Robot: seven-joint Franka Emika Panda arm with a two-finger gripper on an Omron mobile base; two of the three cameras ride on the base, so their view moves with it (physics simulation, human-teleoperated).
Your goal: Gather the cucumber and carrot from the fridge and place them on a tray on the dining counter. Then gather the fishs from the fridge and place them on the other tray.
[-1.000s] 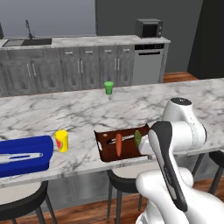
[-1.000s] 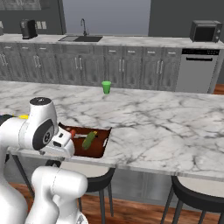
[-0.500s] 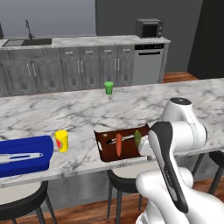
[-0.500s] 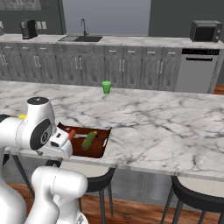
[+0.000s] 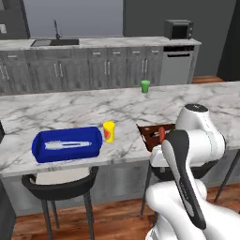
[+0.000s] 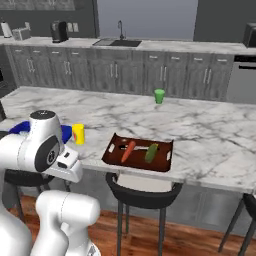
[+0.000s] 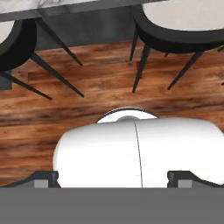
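The carrot [image 6: 128, 151] and the dark-green cucumber [image 6: 151, 153] lie side by side in a brown tray [image 6: 111, 152] at the near edge of the dining counter [image 6: 210, 145]. My arm covers most of that brown tray [image 5: 149, 132] in the left base view. Left of it sits the deep-blue other tray [image 5: 42, 152] with a pair of silver-grey tongs [image 5: 65, 145] inside. My gripper [image 7: 115, 178] is open and holds nothing. It points down at the wooden floor, folded close to my body, above counter height. The fridge is out of view.
A yellow cup [image 5: 108, 131] stands between the two trays, and a green cup [image 5: 145, 86] stands at the counter's far edge. Black stools [image 5: 56, 180] [image 6: 142, 192] are tucked under the near side. Grey kitchen cabinets with a sink [image 6: 122, 43] line the back wall.
The whole scene has slid to the right in both base views, so the base has driven left along the counter. The arm stays folded and the jaws stay wide apart.
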